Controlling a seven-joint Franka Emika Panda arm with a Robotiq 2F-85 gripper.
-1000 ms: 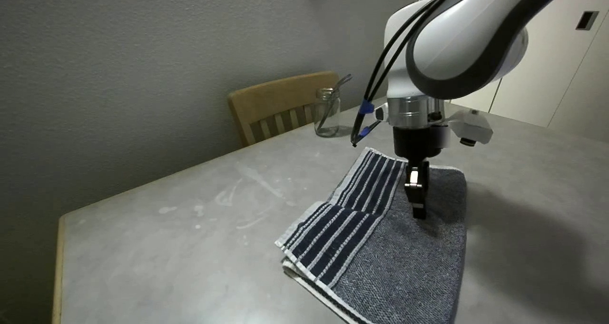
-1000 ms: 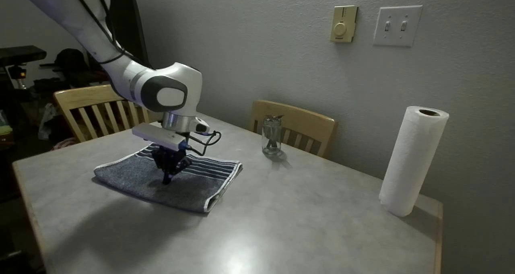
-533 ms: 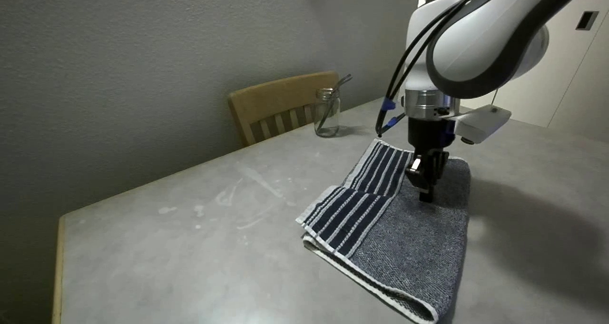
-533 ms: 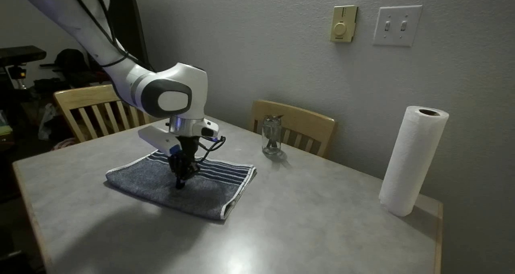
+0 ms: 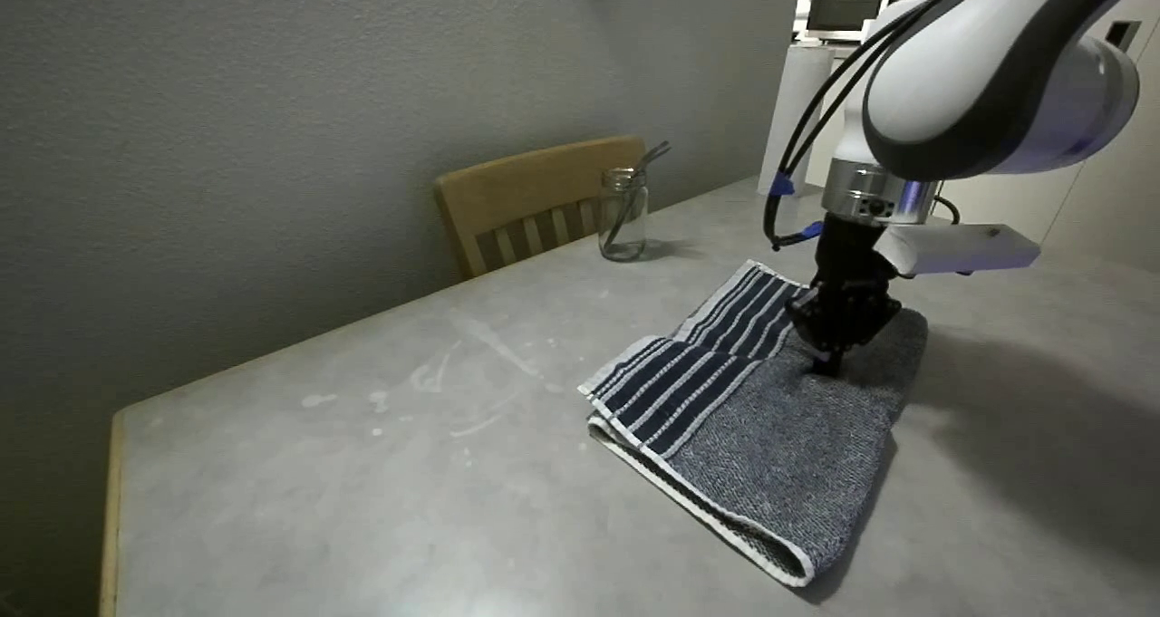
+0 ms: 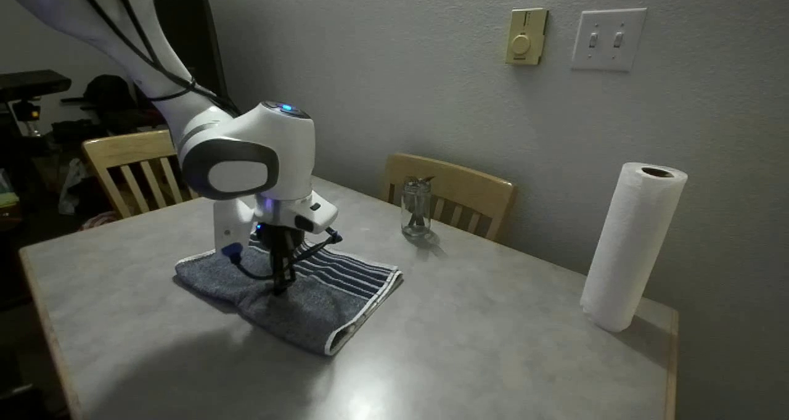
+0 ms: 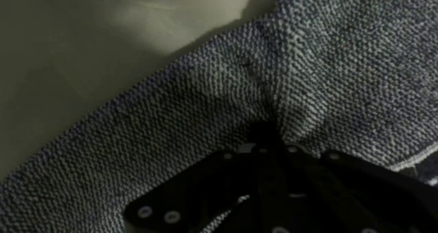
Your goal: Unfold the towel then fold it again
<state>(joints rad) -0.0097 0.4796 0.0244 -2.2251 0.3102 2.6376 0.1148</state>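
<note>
The folded, striped towel (image 5: 761, 422) puckers beneath the pincer (image 7: 265, 133), pressed together; whether pinching cloth is unclear.

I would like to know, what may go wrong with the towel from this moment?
1. The towel creases at the shut gripper, so a sideways move might drag or bunch the whole cloth.
2. It lies folded in layers: the gripper might lift too many, or none; I cannot tell whether any cloth is pinched.
3. The glass jar stands beyond the striped side; a wide swing while unfolding might knock it.
</note>
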